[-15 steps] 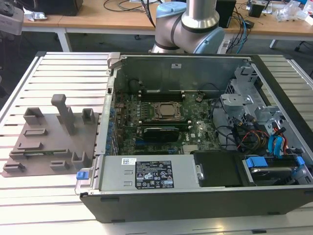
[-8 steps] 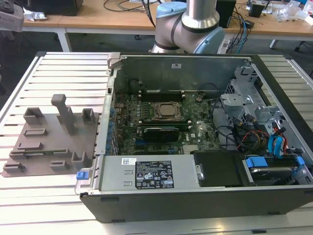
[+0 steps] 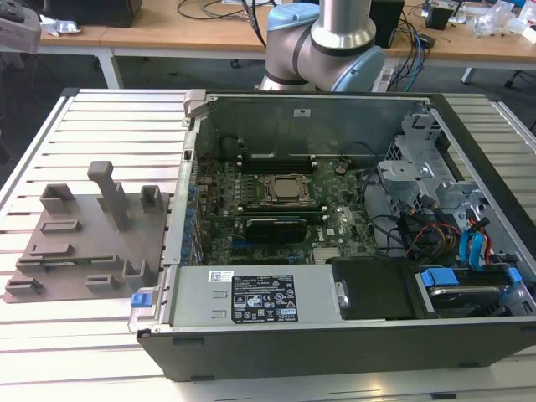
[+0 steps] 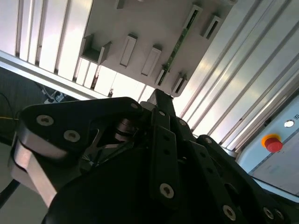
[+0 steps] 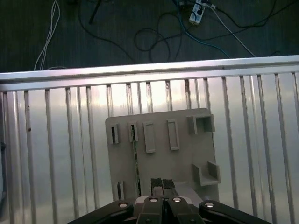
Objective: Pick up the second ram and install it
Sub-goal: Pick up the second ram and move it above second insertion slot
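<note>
An open computer case lies on the slatted metal desk, with the arm's base just beyond its far wall. Inside it, the green motherboard carries a square CPU socket. A labelled power supply fills the near side. At the exterior view's left, beside the case, a grey fixture plate bears upright blocks.

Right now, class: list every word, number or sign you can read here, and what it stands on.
Black-and-white label on the grey metal power-supply box: too small to read.
Small white sticker on the computer case's back wall: too blurred to read.
Nothing else carries legible text.
</note>
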